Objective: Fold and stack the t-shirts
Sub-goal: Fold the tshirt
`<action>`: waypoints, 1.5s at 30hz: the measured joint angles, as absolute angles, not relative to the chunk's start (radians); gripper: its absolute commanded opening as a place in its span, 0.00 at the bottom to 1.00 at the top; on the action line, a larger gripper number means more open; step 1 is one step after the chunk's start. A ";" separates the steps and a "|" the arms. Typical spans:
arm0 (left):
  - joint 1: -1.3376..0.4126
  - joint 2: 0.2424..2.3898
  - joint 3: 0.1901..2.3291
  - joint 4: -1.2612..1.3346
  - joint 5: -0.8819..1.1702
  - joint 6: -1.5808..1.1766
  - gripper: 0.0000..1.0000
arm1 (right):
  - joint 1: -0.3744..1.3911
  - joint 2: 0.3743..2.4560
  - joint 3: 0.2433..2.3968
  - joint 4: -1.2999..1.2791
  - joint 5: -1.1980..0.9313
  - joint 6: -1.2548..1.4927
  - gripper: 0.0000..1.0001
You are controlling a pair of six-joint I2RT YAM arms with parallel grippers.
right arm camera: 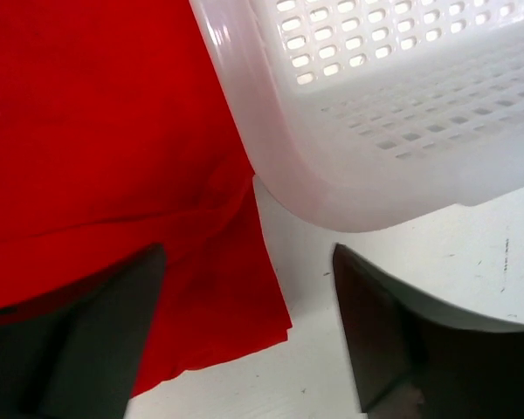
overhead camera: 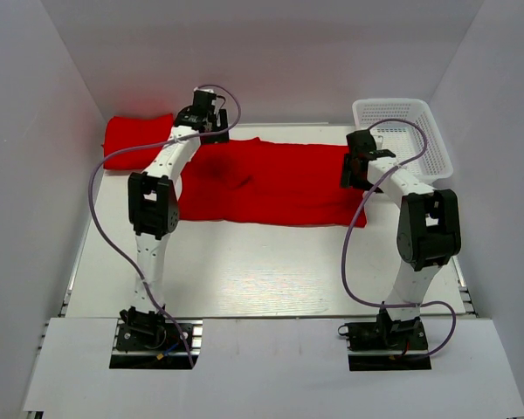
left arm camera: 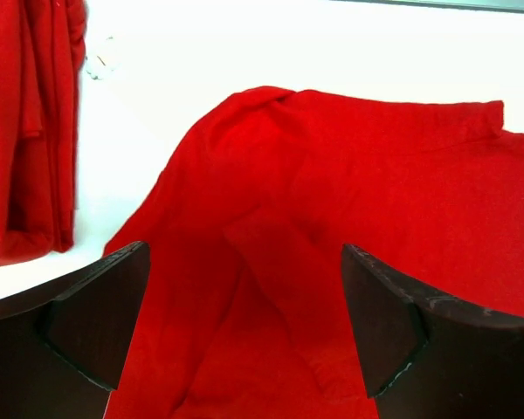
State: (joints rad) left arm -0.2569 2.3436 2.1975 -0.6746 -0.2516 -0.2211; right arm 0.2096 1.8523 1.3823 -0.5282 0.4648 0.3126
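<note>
A red t-shirt (overhead camera: 271, 183) lies spread flat across the middle of the table, with some wrinkles at its left end. A second red t-shirt (overhead camera: 138, 142) lies folded at the far left. My left gripper (overhead camera: 205, 118) is open and empty above the spread shirt's far left end (left arm camera: 358, 192); the folded shirt (left arm camera: 26, 131) shows at the left of that view. My right gripper (overhead camera: 356, 166) is open and empty over the shirt's right edge. In the right wrist view the shirt's corner (right arm camera: 236, 314) lies between the fingers (right arm camera: 96, 340).
A white plastic mesh basket (overhead camera: 391, 103) stands at the far right, close beside the shirt's right edge; its corner fills the upper right of the right wrist view (right arm camera: 375, 113). White walls enclose the table on three sides. Purple cables loop beside both arms.
</note>
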 measured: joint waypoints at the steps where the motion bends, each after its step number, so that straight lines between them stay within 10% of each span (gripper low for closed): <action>1: -0.257 2.339 2.198 -0.677 -0.249 -0.218 1.00 | 0.210 1.852 1.382 -0.532 0.463 0.307 0.90; 17: -0.257 1.787 1.445 -0.596 -0.116 -0.302 1.00 | 0.239 1.673 1.163 -0.445 0.127 0.282 0.90; 33: -0.249 1.776 1.078 -0.432 -0.028 -0.420 1.00 | 0.227 1.733 1.000 -0.210 0.029 0.289 0.90; 45: -0.242 1.333 0.657 -0.524 -0.027 -0.585 1.00 | 0.222 1.351 0.592 -0.108 -0.041 0.389 0.90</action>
